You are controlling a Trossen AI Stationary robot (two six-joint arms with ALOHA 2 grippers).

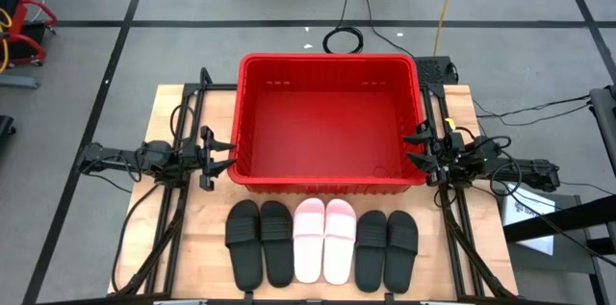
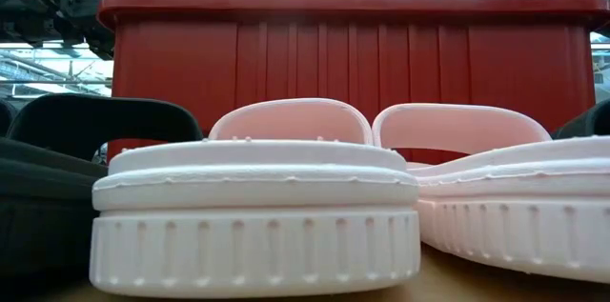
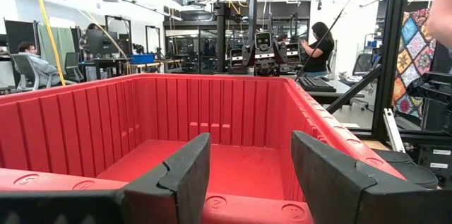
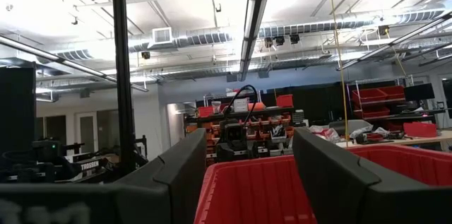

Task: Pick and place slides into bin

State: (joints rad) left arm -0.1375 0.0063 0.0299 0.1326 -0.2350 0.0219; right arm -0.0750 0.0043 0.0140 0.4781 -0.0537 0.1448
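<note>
The red bin [image 1: 332, 117] stands open at the table's far middle. Its inside [image 3: 212, 125] holds no slides. In front of it, along the near edge, the slides lie flat on their soles in a row: a black pair [image 1: 260, 241], a pink pair [image 1: 324, 240] and another black pair [image 1: 386, 249]. The pink pair [image 2: 257, 207] fills the low view, with the bin wall [image 2: 353, 64] behind it. My left gripper [image 1: 229, 156] waits open beside the bin's left wall. My right gripper [image 1: 414, 148] waits open beside the bin's right wall. Both point at the bin.
Black frame rails and cables [image 1: 173, 218] run along both table sides under the arms. More cables [image 1: 342, 40] lie on the floor beyond the bin. A person [image 3: 318, 47] stands in the room behind, far from the table.
</note>
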